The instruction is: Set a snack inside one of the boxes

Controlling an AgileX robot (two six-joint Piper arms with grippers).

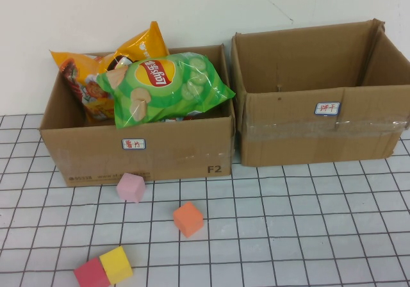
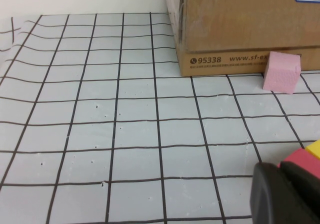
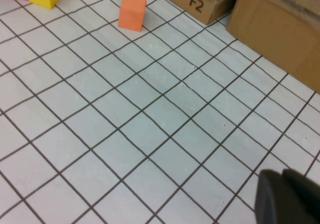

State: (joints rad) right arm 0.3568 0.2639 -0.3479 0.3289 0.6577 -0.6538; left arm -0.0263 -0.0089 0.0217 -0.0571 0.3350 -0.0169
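A green Lay's chip bag lies on top of an orange snack bag in the left cardboard box. The right cardboard box looks empty inside. Neither gripper shows in the high view. My left gripper shows in the left wrist view, shut and empty, low over the gridded table next to a red cube. My right gripper shows in the right wrist view, shut and empty, over bare table in front of the boxes.
Foam cubes lie in front of the left box: pink, orange, yellow and red. The pink cube touches the left box's front wall. The orange cube shows in the right wrist view.
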